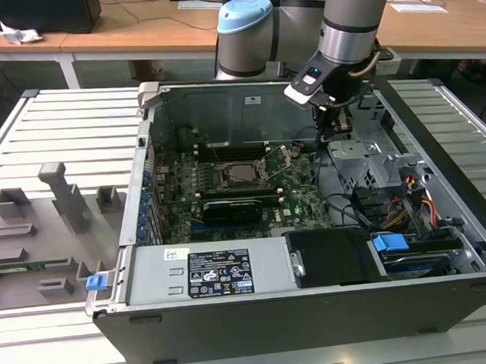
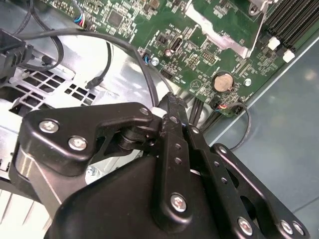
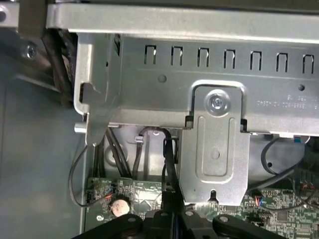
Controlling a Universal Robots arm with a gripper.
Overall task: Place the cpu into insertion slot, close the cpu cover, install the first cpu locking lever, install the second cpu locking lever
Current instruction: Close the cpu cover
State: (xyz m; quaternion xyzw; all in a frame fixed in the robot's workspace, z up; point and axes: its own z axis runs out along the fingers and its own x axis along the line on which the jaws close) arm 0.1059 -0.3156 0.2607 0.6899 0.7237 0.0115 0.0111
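Note:
In the exterior view the insertion slot (image 1: 241,172) sits mid-board inside the open computer case, with the pale silver cpu (image 1: 243,171) lying in it. A thin silver lever (image 1: 281,170) slants up from the socket's right side. Whether the cpu cover lies flat cannot be told. My gripper (image 1: 324,137) hangs to the exterior view's right of the socket, over the board's edge by the metal drive cage. In both wrist views its black fingers (image 2: 175,129) meet at the tips (image 3: 172,215) with nothing seen between them. A silver socket plate (image 2: 219,31) lies beyond the gripper (image 2: 172,102).
A coin battery (image 2: 223,81) and black cables (image 2: 107,55) lie close to the fingertips. The grey drive cage bracket (image 3: 214,144) stands right ahead. Memory slots (image 2: 294,20) run beside the socket. The power supply (image 1: 207,273) fills the case front. Grey fixtures (image 1: 60,196) rest on the slatted table.

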